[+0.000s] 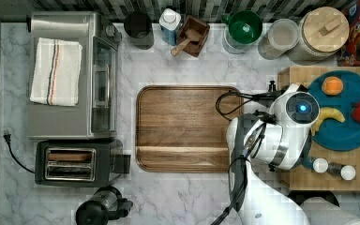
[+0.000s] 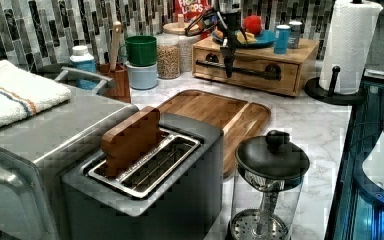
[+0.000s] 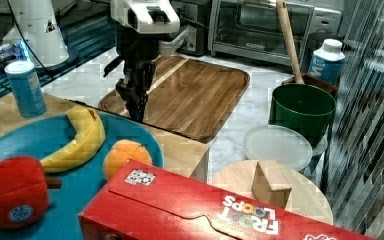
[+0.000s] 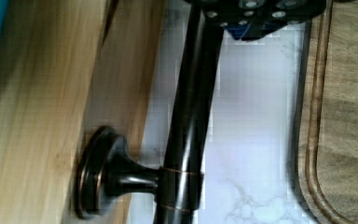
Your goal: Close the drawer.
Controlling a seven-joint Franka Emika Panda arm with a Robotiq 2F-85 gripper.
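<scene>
Marble counter (image 1: 183,197) w/ tiled backsplash behind; cutting board (image 1: 185,129) at centre. At the top view's right, wooden box (image 2: 250,62) carrying a blue plate (image 1: 351,136) of fruit. Drawer (image 2: 245,69) sits in the box front, looking nearly or fully pushed in – its face about level w/ the box edge. Handle (image 4: 189,121) – dark bar on round mounts. Gripper (image 2: 228,67) hangs near one end of the bar; fingers are together. To do well: push square to the drawer face, low and centred on the bar, so the tray doesn't rack; stop when flush
</scene>
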